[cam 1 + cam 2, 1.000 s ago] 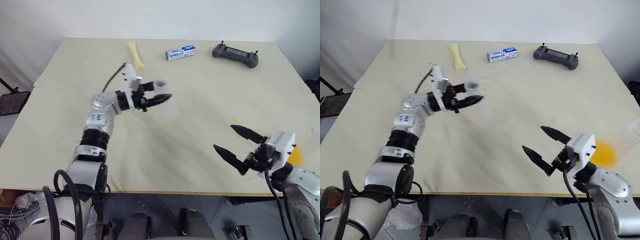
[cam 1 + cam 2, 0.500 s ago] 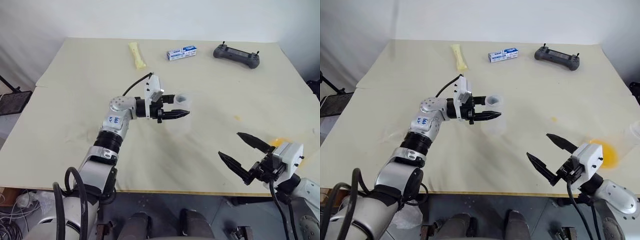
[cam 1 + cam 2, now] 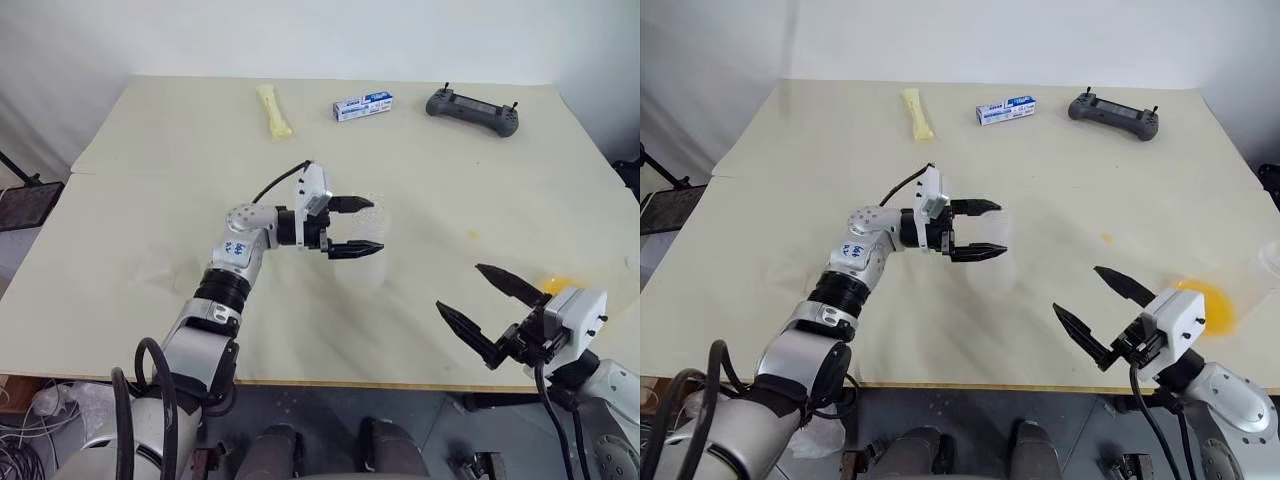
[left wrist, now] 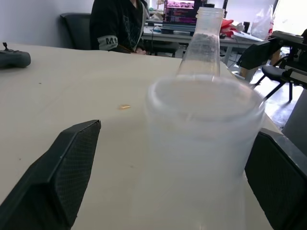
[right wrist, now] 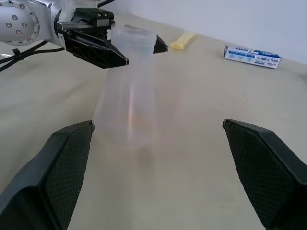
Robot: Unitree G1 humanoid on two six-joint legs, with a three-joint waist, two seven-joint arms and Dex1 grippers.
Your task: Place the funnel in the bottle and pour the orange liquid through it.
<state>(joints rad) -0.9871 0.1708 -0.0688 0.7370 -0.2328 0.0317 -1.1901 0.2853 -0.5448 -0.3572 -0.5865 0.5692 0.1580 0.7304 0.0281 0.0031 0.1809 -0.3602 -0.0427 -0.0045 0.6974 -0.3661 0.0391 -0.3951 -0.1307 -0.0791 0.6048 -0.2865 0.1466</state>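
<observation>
One beige table (image 3: 150,160); orange liquid (image 3: 1210,305) pooled near right edge.

Cream table (image 3: 150,170) carries an orange liquid (image 3: 1208,306) patch near its right edge, plus a pale yellow stick (image 3: 272,110), blue-white box (image 3: 361,105) and dark grey controller (image 3: 471,108) along the far edge. Both grippers have black fingers (image 3: 350,203).

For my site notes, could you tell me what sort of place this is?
Probably an office or lab used for robot tests: a cloth-covered table, a controller on it, and desks with a lit screen and chairs behind.
</observation>
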